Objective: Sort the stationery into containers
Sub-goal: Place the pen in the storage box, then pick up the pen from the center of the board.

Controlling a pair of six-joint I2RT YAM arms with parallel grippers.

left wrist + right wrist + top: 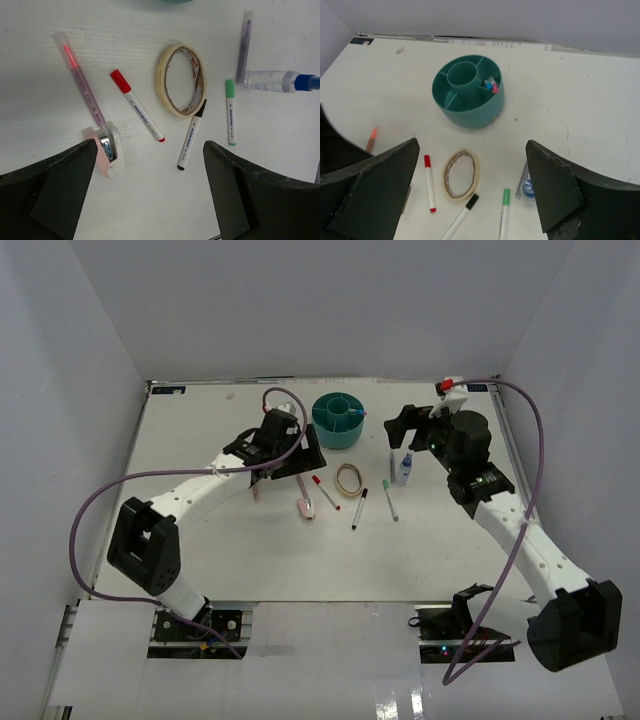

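On the desk (225,545): red pen (136,108), black pen (191,136), green pen (230,111) and masking tape (182,79) are lying loose, unsorted.
Organizer (468,97): is holding two pens (491,86) in one ring compartment.
Left gripper (150,150): is hovering over the loose pens, jaws spread and empty, probably lining up a pick.
Right gripper (472,145): is facing the organizer, jaws released, empty.

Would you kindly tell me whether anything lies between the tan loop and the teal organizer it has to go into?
Nothing visible does: only bare table separates the tan loop from the teal organizer.
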